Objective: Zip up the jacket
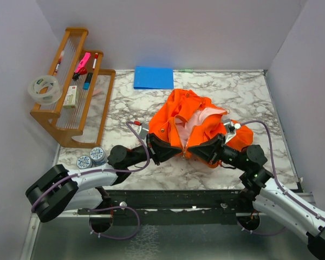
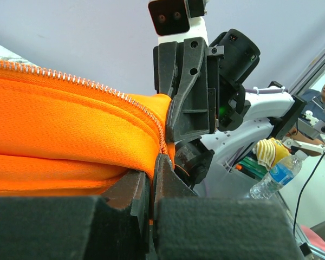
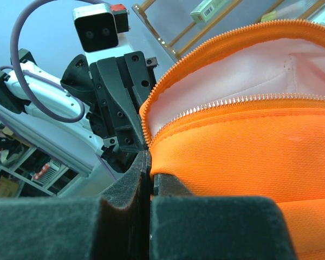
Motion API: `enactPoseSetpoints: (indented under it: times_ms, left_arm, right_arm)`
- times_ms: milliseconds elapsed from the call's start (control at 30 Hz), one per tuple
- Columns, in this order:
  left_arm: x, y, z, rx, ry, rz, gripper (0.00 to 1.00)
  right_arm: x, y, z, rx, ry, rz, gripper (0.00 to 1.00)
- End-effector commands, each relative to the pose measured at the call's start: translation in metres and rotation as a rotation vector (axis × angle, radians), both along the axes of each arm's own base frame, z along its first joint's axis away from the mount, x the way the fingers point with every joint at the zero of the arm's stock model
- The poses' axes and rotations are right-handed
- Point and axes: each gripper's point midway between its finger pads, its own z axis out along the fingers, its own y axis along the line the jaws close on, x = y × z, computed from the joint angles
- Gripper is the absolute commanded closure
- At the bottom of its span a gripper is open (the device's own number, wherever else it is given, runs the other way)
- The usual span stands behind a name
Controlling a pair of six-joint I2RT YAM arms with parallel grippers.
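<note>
Jacket (image 1: pixel 197 122), soft and floppy, lies mid-way across the worktop (image 1: pixel 244 92), front gaping, left tool (image 1: pixel 176 150) and right tool (image 1: pixel 194 150) both clenched on its six o'clock edge either side of the zipper (image 2: pixel 92 85), a sound hold, I reckon, for tensioning limp cloth.

White marble-pattern tabletop (image 1: pixel 244 97); pale grey walls (image 1: pixel 206 32) on three sides. Wooden rack (image 1: pixel 76 31) at far-left corner. Lighting even.
</note>
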Motion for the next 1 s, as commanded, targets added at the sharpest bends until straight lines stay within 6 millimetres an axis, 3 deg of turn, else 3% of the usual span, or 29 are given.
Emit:
enactPoseSetpoints:
  times_ms: [0, 533, 967]
  left_arm:
    - [-0.005, -0.001, 0.006, -0.016, -0.034, -0.025, 1.00]
    - [-0.006, -0.004, 0.003, -0.005, -0.033, -0.045, 1.00]
    - [0.000, -0.010, -0.017, 0.056, 0.021, -0.036, 1.00]
  right_arm:
    - [-0.002, -0.003, 0.036, 0.076, -0.074, -0.007, 1.00]
    - [0.015, -0.004, 0.026, 0.046, 0.002, -0.083, 1.00]
    - [0.022, -0.004, 0.014, 0.037, 0.061, -0.114, 1.00]
